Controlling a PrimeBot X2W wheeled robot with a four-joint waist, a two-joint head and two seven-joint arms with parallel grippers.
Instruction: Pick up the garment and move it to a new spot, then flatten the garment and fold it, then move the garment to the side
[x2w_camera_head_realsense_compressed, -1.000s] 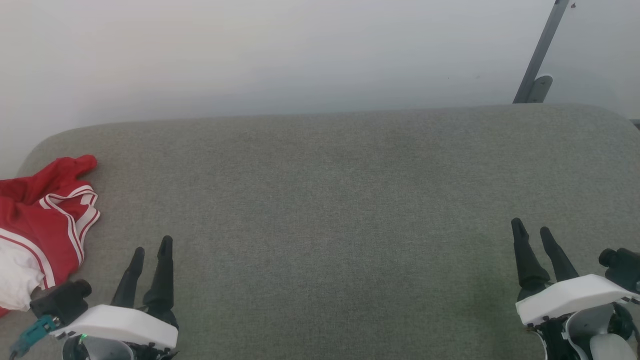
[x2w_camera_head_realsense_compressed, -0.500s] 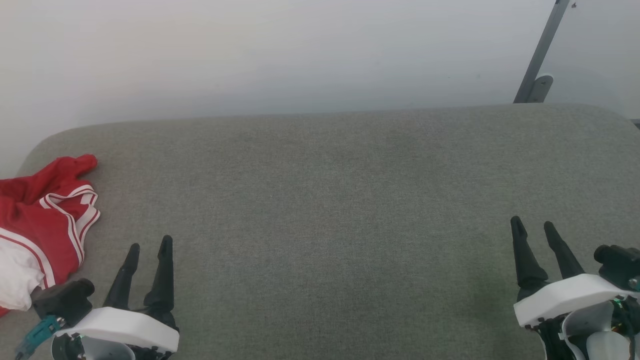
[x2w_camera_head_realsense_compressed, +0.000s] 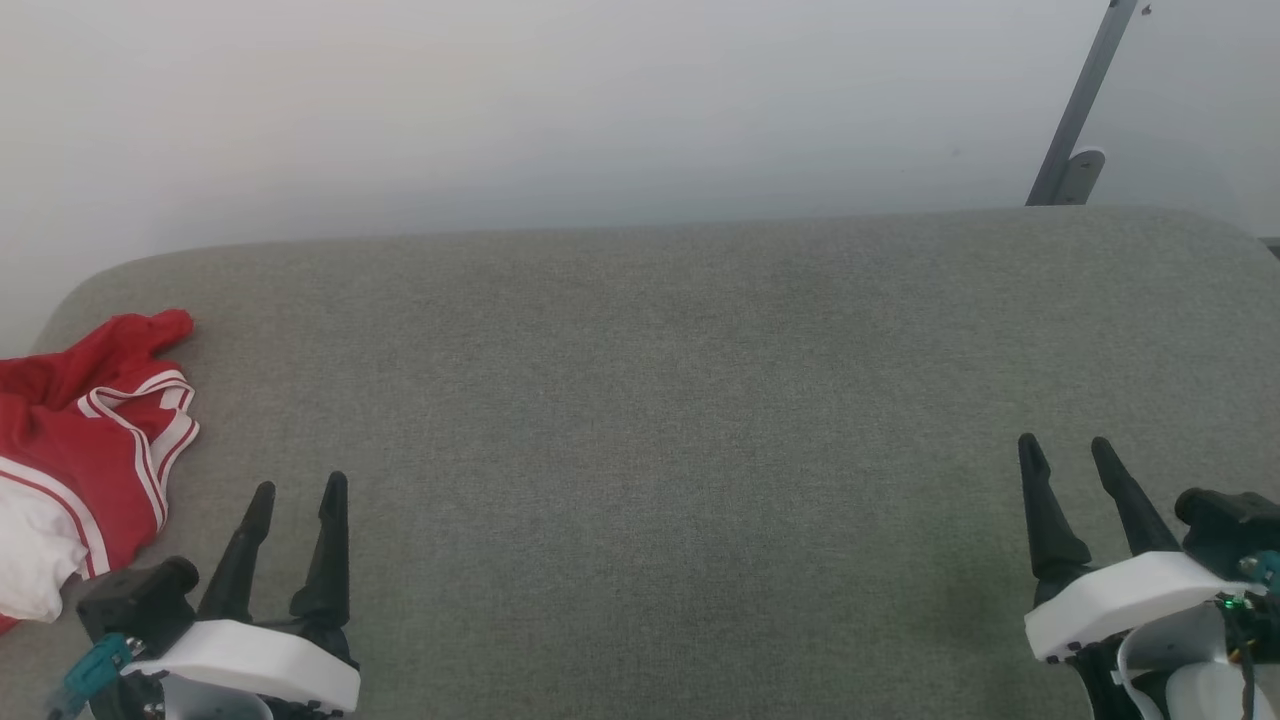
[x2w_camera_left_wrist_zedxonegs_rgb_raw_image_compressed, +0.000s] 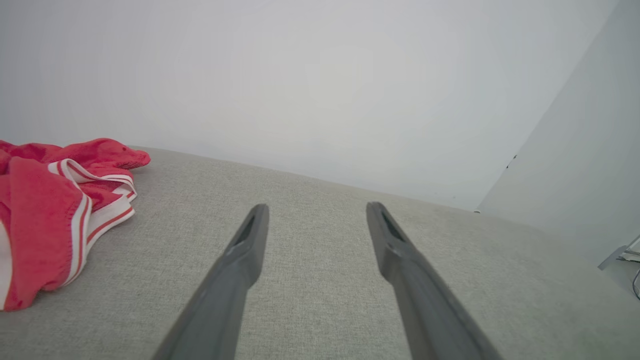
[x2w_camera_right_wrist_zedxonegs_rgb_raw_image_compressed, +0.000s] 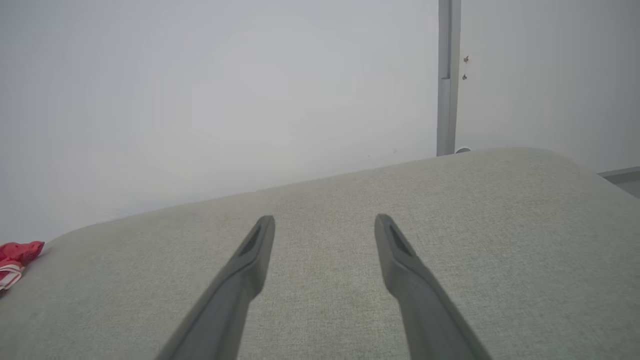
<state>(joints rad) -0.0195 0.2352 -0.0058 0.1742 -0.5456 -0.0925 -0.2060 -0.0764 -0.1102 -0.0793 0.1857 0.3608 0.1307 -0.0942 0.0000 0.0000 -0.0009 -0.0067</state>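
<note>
The red garment (x2w_camera_head_realsense_compressed: 90, 450) with white sleeve and red-and-white striped trim lies crumpled at the far left edge of the grey cushioned surface (x2w_camera_head_realsense_compressed: 660, 420). It also lies at the left of the left wrist view as the garment (x2w_camera_left_wrist_zedxonegs_rgb_raw_image_compressed: 45, 215), and a corner of the garment (x2w_camera_right_wrist_zedxonegs_rgb_raw_image_compressed: 15, 257) peeks in at the left of the right wrist view. My left gripper (x2w_camera_head_realsense_compressed: 298, 488) stands open just right of it, nothing between its fingers. My right gripper (x2w_camera_head_realsense_compressed: 1065, 445) stands open at the lower right, far from the garment. The print is hidden in the folds.
A pale wall (x2w_camera_head_realsense_compressed: 560, 110) rises right behind the surface's far edge. A grey metal bar (x2w_camera_head_realsense_compressed: 1080, 110) leans at the back right. The surface's rounded left corner (x2w_camera_head_realsense_compressed: 70, 290) lies near the garment.
Both grippers have stayed wide open and turned a little, barely shifting from their places. The garment has not moved.
</note>
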